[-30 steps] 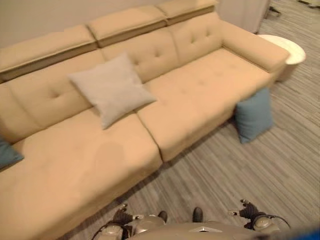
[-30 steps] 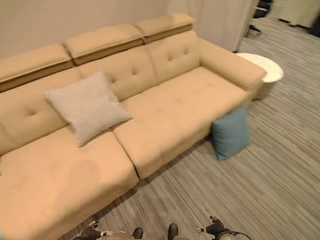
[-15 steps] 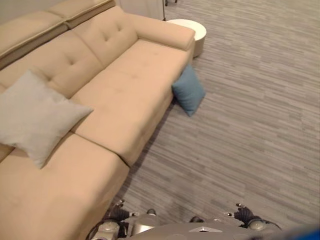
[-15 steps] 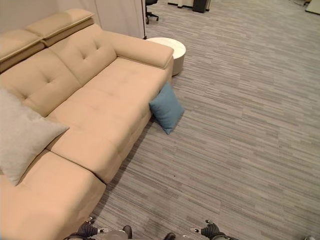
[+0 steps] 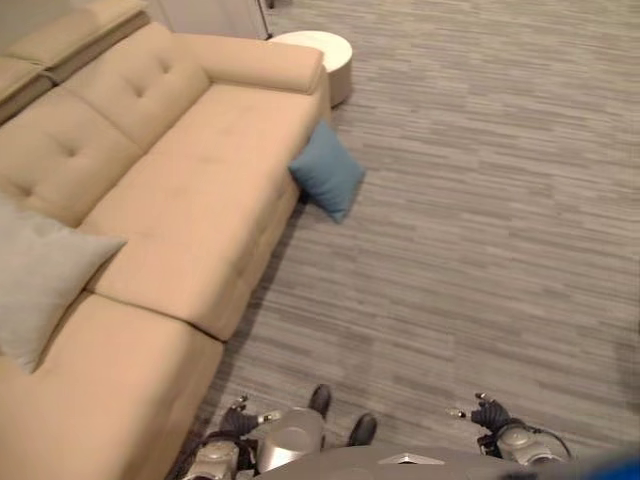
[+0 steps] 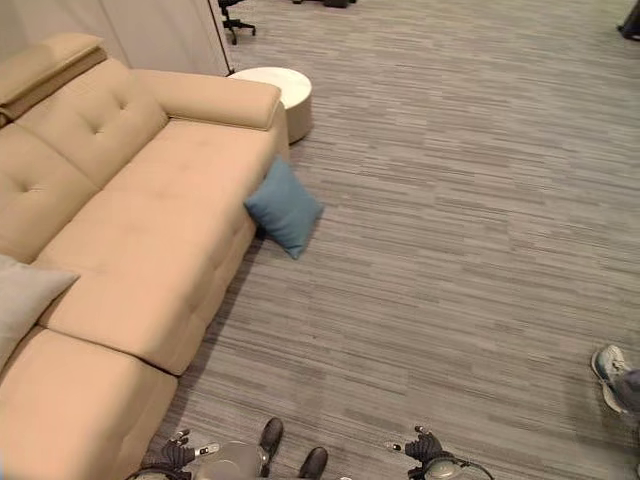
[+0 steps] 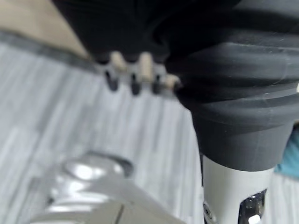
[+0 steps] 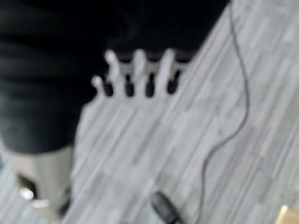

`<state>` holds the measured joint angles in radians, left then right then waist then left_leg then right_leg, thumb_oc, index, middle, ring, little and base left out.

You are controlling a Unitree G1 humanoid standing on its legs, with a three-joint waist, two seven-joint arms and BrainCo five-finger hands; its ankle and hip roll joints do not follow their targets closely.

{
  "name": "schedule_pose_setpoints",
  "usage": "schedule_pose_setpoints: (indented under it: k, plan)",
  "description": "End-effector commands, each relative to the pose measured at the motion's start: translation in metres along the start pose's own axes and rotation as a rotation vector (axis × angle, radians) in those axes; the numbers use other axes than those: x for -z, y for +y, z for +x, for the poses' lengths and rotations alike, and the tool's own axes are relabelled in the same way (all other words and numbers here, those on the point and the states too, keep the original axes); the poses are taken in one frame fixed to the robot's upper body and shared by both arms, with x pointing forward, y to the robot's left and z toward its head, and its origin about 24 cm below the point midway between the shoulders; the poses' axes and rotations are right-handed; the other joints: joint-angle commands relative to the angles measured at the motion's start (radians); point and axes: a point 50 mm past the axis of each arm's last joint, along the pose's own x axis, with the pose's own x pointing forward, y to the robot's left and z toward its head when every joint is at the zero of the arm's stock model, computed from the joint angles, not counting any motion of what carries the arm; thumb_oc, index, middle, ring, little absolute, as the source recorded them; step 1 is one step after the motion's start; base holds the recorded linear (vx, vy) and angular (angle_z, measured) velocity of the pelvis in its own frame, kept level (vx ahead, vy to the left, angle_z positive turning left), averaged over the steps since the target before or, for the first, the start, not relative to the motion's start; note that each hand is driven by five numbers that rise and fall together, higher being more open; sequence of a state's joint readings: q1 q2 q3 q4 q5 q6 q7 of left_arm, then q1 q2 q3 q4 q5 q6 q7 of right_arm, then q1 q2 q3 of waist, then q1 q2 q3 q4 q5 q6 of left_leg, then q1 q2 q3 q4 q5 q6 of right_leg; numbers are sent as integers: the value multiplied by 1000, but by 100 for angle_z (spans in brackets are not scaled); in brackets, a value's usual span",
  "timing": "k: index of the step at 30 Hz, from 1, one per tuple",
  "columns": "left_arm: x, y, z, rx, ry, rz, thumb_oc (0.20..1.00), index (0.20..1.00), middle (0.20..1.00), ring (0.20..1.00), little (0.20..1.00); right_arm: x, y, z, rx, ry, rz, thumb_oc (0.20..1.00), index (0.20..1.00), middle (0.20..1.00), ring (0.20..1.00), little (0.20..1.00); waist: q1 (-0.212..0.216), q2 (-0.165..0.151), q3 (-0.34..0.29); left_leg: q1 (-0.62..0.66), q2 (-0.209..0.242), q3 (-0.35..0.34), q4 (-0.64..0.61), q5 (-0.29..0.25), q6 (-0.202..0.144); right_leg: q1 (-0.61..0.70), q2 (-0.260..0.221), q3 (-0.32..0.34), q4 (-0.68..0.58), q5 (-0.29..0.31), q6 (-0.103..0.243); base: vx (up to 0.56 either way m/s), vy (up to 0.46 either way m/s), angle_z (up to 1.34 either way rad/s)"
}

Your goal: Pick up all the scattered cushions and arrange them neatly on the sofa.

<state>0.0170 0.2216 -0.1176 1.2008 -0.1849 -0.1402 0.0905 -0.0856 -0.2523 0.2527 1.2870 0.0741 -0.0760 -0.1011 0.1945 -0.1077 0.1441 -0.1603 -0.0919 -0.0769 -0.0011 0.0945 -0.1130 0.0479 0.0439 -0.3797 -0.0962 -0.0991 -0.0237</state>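
Left wrist view gives us the left hand (image 7: 135, 74): its fingers hang straight and relaxed over the striped floor (image 7: 56, 116), holding and touching nothing. Our right hand (image 8: 135, 77), seen from its own wrist, is likewise slack, fingers extended side by side above the floor, empty. From the head we note both hands low at our sides, left (image 5: 238, 420) and right (image 5: 490, 415). Beyond them stands the tan sofa (image 5: 190, 190). A grey cushion (image 5: 40, 280) lies on its seat at our left. Farther off, a blue cushion (image 5: 327, 172) stands on the floor, leaning against the sofa's front near the armrest. Past the armrest sits a round white table (image 5: 318, 50). A person's shoe (image 6: 612, 375) shows at far right.
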Motion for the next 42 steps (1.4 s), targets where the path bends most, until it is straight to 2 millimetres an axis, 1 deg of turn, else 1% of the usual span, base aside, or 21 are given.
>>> schedule_pose_setpoints:
  k: [1, 4, 6, 9, 10, 12, 14, 16, 19, 20, 22, 23, 25, 26, 28, 29, 31, 32, 34, 37, 42]
  plan:
    - [-3, -2, 1, -1, -4, -10, 1000, 1000, 1000, 1000, 1000, -13, -10, 1, 23, -65, -14, 1000, 1000, 1000, 1000, 1000, 61, 25, 1, -47, -44, 26, 40, 9, 80, 115, -20, 83, 11, 41, 134, 345, 15, -39]
    - [-3, 7, 1, -25, 1, -20, 1000, 1000, 1000, 1000, 1000, -18, -2, 2, -3, -75, -25, 1000, 1000, 1000, 1000, 1000, 77, -4, -20, -5, -47, 5, 72, -48, 119, 129, -36, 109, 113, -3, 142, 405, 60, -58]
    - [-3, 9, 2, -28, 2, -18, 1000, 1000, 1000, 1000, 1000, -19, -1, 2, -8, -77, -27, 1000, 1000, 1000, 1000, 1000, 83, -10, -22, 16, -44, 7, 73, -67, 130, 118, -47, 110, 170, 6, 158, 219, 61, -55]
    - [-10, 13, 3, -43, -19, -27, 1000, 1000, 1000, 1000, 1000, -28, 0, 3, -13, -104, -41, 1000, 1000, 1000, 1000, 1000, 82, -4, -5, 76, -39, -19, 88, -109, 167, 8, -104, 109, 446, 173, 255, 303, 103, -31]
    - [-14, 14, 3, -47, -35, -37, 1000, 1000, 1000, 1000, 1000, -31, -1, 3, -12, -115, -43, 1000, 1000, 1000, 1000, 1000, 76, 6, 4, 92, -32, -34, 92, -115, 176, -26, -110, 107, 512, 201, 266, 275, 94, -15]
    - [-18, 16, 4, -55, -51, -49, 1000, 1000, 1000, 1000, 1000, -37, 0, 3, -14, -139, -35, 1000, 1000, 1000, 1000, 1000, 57, 33, 12, 130, -12, -64, 84, -128, 189, -83, -125, 90, 609, 201, 247, 364, 83, 11]
    - [-21, 17, 5, -63, -60, -66, 1000, 1000, 1000, 1000, 1000, -35, 2, 2, -21, -139, -41, 1000, 1000, 1000, 1000, 1000, 39, 39, 0, 196, 3, -91, 36, -147, 182, -153, -166, 44, 507, 161, 203, 476, -8, 20]
    - [-22, 18, 5, -63, -62, -67, 1000, 1000, 1000, 1000, 1000, -35, 2, 2, -26, -142, -46, 1000, 1000, 1000, 1000, 1000, 32, 37, 3, 219, 7, -100, 21, -153, 174, -142, -166, 39, 430, 143, 191, 248, -83, 13]
    - [-21, 21, 5, -76, -57, -69, 1000, 1000, 1000, 1000, 1000, -43, 3, 2, -33, -173, -49, 1000, 1000, 1000, 1000, 1000, 16, 24, 2, 262, 16, -129, -2, -182, 146, -166, -175, 71, 159, 189, 189, 432, -135, 11]
    - [-20, 21, 5, -85, -52, -79, 1000, 1000, 1000, 1000, 1000, -42, 2, 2, -28, -167, -47, 1000, 1000, 1000, 1000, 1000, -7, 32, -10, 301, 43, -163, 13, -196, 131, -206, -172, 132, 98, 226, 199, 591, -160, 12]
    - [-19, 21, 5, -87, -47, -80, 1000, 1000, 1000, 1000, 1000, -44, 4, 2, -34, -170, -68, 1000, 1000, 1000, 1000, 1000, -21, 24, -27, 326, 66, -183, 46, -200, 114, -195, -159, 160, 111, 230, 190, 544, -151, 43]
    - [-16, 16, 5, -72, -36, -64, 1000, 1000, 1000, 1000, 1000, -40, 3, 2, -34, -154, -72, 1000, 1000, 1000, 1000, 1000, -28, 27, -37, 330, 84, -180, 81, -189, 100, -180, -151, 145, 105, 222, 178, 439, -139, 53]
    - [-18, 9, 5, -41, -37, -37, 1000, 1000, 1000, 1000, 1000, -34, 4, 2, -27, -142, -59, 1000, 1000, 1000, 1000, 1000, -32, 20, -30, 249, 102, -126, 281, -88, 53, -128, -145, 105, 83, 203, 154, 346, -244, 55]
    - [-27, 4, 7, -14, -62, -30, 1000, 1000, 1000, 1000, 1000, -34, 1, 2, -15, -141, -48, 1000, 1000, 1000, 1000, 1000, -11, -9, 8, 134, 104, -32, 436, -84, 57, -67, -154, 59, 46, 185, 134, 191, -261, 65]
    - [-31, 4, 7, -11, -75, -29, 1000, 1000, 1000, 1000, 1000, -33, -1, 2, -8, -138, -46, 1000, 1000, 1000, 1000, 1000, 2, -14, 20, 94, 99, -5, 475, -101, 61, -40, -150, 43, 27, 177, 129, 243, -195, 42]
    - [-31, 1, 7, -2, -77, -32, 1000, 1000, 1000, 1000, 1000, -32, -4, 2, 5, -126, -37, 1000, 1000, 1000, 1000, 1000, 30, -10, 30, 30, 59, 23, 410, -150, 74, 2, -140, 35, 9, 154, 134, 408, -143, 28]
    - [-29, 2, 7, -2, -72, -34, 1000, 1000, 1000, 1000, 1000, -32, -4, 3, 4, -124, -36, 1000, 1000, 1000, 1000, 1000, 33, -15, 28, 9, 44, 26, 390, -148, 75, 9, -142, 28, 9, 146, 137, 284, -35, 27]
    - [-25, 2, 6, -3, -59, -31, 1000, 1000, 1000, 1000, 1000, -31, -5, 2, 6, -122, -37, 1000, 1000, 1000, 1000, 1000, 36, -11, 24, 0, 45, 61, 271, -147, 84, 23, -131, 25, 9, 127, 144, 415, 17, 21]
    - [-12, 3, 4, -3, -24, -13, 1000, 1000, 1000, 1000, 1000, -27, -4, 2, 2, -109, -31, 1000, 1000, 1000, 1000, 1000, 56, 10, 4, -43, 39, 114, 73, -26, 84, 78, -77, 8, 9, 81, 147, 575, 26, 31]
    - [-3, 8, 2, -14, 5, -14, 1000, 1000, 1000, 1000, 1000, -24, -1, 1, -11, -107, -28, 1000, 1000, 1000, 1000, 1000, 73, 13, -8, -81, 31, 221, -3, 39, 78, 133, -45, -2, 26, 38, 150, 396, 34, 31]
    - [2, 19, 1, -42, 21, -46, 1000, 1000, 1000, 1000, 1000, -23, 13, 0, -57, -107, -59, 1000, 1000, 1000, 1000, 1000, 116, -28, -31, -50, -12, 147, 63, -15, 136, 136, -90, -21, 189, 35, 177, 379, 129, 13]
